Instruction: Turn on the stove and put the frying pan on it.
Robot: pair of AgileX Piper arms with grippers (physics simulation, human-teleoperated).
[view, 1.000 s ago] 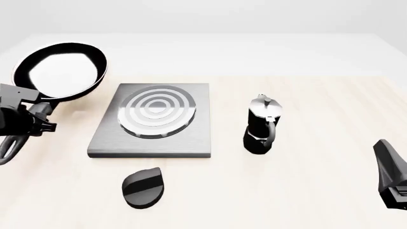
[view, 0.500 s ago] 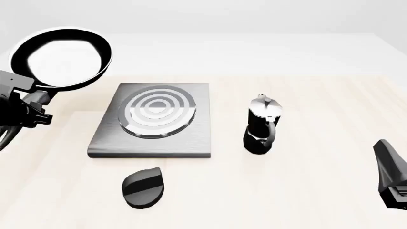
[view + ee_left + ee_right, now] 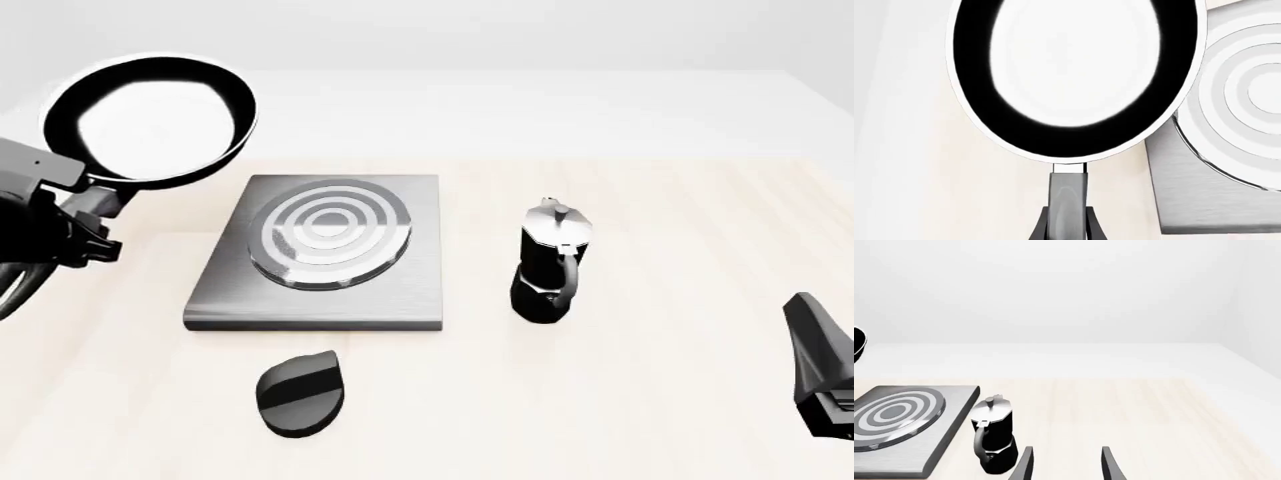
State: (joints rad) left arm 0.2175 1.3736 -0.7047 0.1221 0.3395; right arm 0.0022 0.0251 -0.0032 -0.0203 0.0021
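Observation:
The frying pan (image 3: 150,120) is lifted off the table, left of and behind the stove (image 3: 400,290). My left gripper (image 3: 83,215) is shut on the pan's handle (image 3: 1067,195). In the left wrist view the pan (image 3: 1074,75) partly overlaps the edge of the stove plate (image 3: 1201,200) and its ringed burner (image 3: 1247,95). The black teardrop knob (image 3: 300,393) lies on the table in front of the stove. My right gripper (image 3: 1066,467) stands open and empty at the front right (image 3: 817,360), apart from everything.
A black moka pot (image 3: 550,262) with a silver lid stands upright just right of the stove, also seen in the right wrist view as the moka pot (image 3: 993,435). The light wooden table (image 3: 667,400) ends in a pale far edge.
The left gripper has lifted the pan higher and carried it to the right, toward the stove. The right arm, knob and moka pot have not moved.

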